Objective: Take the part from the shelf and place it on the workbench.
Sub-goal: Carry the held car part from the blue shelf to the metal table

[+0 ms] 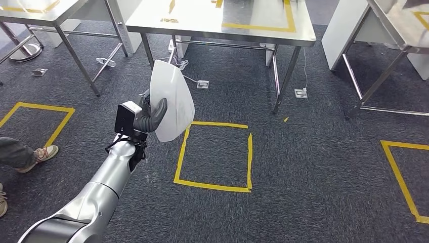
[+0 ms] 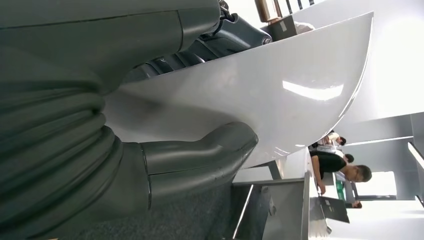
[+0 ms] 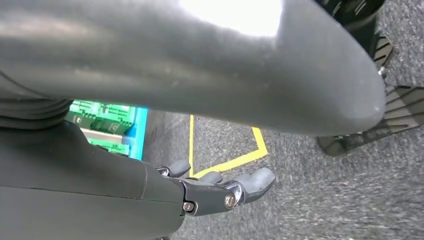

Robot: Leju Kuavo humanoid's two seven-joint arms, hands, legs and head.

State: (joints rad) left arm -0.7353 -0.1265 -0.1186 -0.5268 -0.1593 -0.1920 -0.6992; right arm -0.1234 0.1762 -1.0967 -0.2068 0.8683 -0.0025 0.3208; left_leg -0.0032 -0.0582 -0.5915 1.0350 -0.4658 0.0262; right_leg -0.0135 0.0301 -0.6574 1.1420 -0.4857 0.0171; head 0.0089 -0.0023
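Observation:
The part is a white curved plastic shell. My left hand grips it by its lower edge and holds it upright above the grey carpet, short of the steel workbench. Up close, the thumb presses the glossy face of the part and the dark fingers wrap its far side. My right hand hangs beside my body over the floor, fingers loosely extended and holding nothing.
A yellow tape square marks the carpet ahead of me. More steel tables stand at the far left and far right. A person's shoe is at the left edge. Cables and a power strip lie under the workbench.

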